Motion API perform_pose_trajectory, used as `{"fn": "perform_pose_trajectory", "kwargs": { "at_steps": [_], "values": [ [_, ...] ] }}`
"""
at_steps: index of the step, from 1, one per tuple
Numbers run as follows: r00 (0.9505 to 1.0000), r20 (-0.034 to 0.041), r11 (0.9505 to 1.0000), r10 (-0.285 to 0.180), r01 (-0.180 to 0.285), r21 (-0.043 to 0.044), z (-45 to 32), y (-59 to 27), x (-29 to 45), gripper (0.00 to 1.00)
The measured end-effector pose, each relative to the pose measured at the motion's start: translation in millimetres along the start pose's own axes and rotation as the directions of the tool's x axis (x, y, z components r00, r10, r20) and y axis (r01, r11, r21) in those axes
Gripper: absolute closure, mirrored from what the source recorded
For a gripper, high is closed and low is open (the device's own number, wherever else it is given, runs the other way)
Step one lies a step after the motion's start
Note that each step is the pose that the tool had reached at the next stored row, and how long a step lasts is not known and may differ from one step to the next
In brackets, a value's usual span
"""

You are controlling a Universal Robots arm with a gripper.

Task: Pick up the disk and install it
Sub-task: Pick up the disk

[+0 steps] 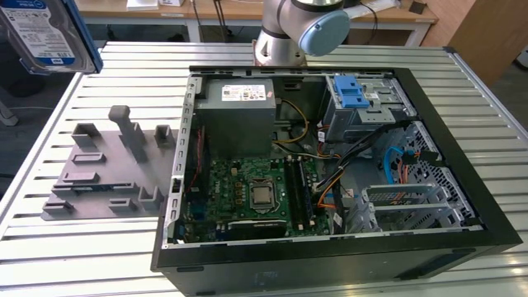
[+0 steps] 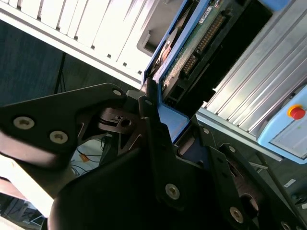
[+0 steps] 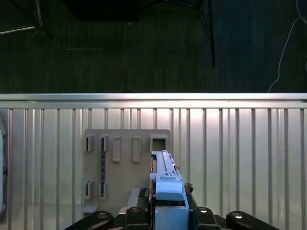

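Your gripper is clenched on the disk, gripping its blue frame. You hold it high above the grey holder on the slatted table. The open computer case sits beside that holder.

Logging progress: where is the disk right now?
The disk is up in the gripper, at the exterior view's top left, above the grey holder plate.

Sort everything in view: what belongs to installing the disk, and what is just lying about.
Job: disk, held in the end effector; open computer case; drive cage with blue latch, likely.
Lying about: grey holder plate; power supply box; slatted table.
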State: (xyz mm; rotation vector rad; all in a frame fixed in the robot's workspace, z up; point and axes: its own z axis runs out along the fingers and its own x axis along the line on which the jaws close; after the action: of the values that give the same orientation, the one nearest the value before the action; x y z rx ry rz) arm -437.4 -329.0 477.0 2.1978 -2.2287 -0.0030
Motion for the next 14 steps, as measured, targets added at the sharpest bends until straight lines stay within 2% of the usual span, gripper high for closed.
{"fn": "perform_pose_trajectory", "kwargs": {
  "at_steps": [8, 13, 14],
  "values": [
    [1.0, 0.0, 1.0, 0.0, 0.0, 0.0007, -9.0, 0.0, 0.1, 0.64],
    [1.0, 0.0002, 1.0, 0.0, 0.0, 0.0038, -17.5, 0.4, 0.1, 0.64],
    [1.0, 0.0038, 1.0, 0.0, 0.0, 0.0047, -18.6, 0.6, 0.1, 0.64]
  ]
}}
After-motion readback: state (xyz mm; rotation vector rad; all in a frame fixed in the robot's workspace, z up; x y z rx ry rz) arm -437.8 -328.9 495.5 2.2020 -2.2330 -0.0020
